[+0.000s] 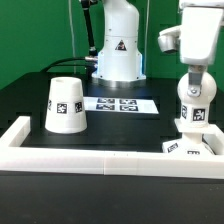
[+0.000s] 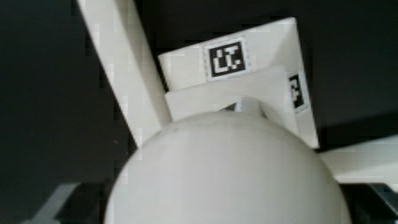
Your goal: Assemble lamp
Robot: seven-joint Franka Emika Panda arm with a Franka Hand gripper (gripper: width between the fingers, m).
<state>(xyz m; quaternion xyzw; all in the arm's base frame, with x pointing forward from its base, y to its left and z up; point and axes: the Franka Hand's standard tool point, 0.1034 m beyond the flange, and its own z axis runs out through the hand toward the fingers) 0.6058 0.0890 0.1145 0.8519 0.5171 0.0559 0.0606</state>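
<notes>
Exterior view: at the frame's right the claw (image 1: 192, 80) is closed on the bulb (image 1: 193, 108), upright over the base (image 1: 190, 148). The shade (image 1: 65, 105) stands left on the table (image 1: 120, 128). Wrist view: the bulb (image 2: 222, 170) covers part of the tagged base (image 2: 231, 68).

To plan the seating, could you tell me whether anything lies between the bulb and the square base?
Nothing visible: the bulb in the pincer is right over the base; the shade stands aside.

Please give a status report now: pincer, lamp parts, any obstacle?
Pincer shut on bulb piece, held upright over square base beside white wall. Shade apart at exterior view's left, mouth down. No obstacle seen near base.
</notes>
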